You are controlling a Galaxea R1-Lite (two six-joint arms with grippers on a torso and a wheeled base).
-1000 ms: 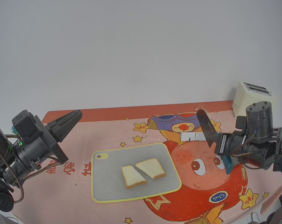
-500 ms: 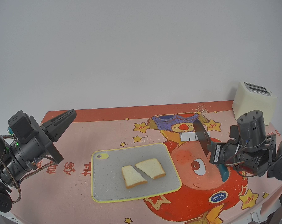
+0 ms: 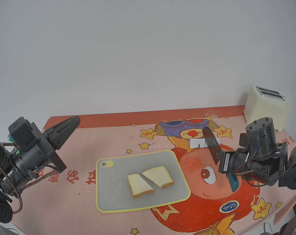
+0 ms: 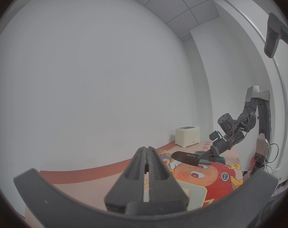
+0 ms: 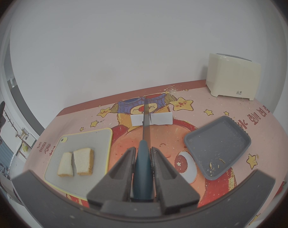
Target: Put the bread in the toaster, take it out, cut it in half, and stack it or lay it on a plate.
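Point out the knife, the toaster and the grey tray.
knife [image 3: 212, 144]: head view, middle of the blade.
toaster [image 3: 268, 110]: head view, cream front wall.
grey tray [image 5: 215, 144]: right wrist view, bare floor.

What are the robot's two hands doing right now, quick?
Left gripper: closed, holding nothing.
Right gripper: closed on the dark-bladed kitchen knife with a teal handle.

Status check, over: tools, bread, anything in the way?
Copy: left tool shut, empty, left of cutting board; right tool shut on knife, right of it. Both bread halves side by side on board. No bread on grey tray yet.
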